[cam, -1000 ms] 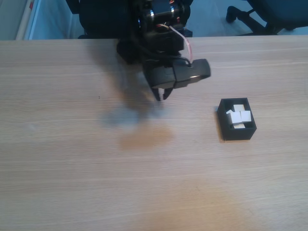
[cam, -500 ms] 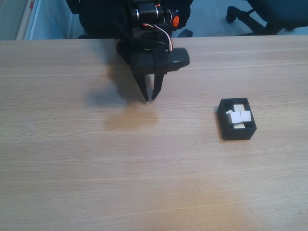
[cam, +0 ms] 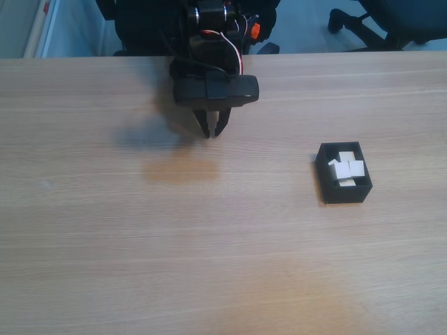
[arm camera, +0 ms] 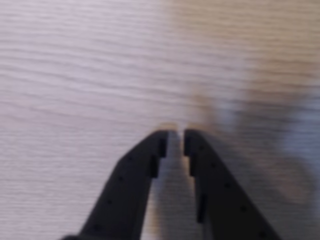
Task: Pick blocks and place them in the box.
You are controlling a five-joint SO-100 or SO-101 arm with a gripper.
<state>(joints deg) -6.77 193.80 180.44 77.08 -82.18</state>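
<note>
The black box (cam: pixel 326 183) sits on the wooden table at the right in the fixed view, with white blocks (cam: pixel 342 169) lying together inside it. My gripper (cam: pixel 211 132) hangs over bare table well to the left of the box and further back, close to the arm's base. In the wrist view its two black fingers point up the frame with only a thin slit between the tips (arm camera: pixel 176 139). Nothing is held between them, and only wood grain lies below.
The arm's base and motors (cam: pixel 209 21) stand at the table's far edge. A chair base (cam: pixel 363 21) is on the floor beyond the table at the top right. The gripper's shadow (cam: pixel 174 167) falls on the wood in front of it.
The gripper has swung left and drawn back toward the arm's base, away from the box, and its wrist has turned. The box and its blocks have not moved.
</note>
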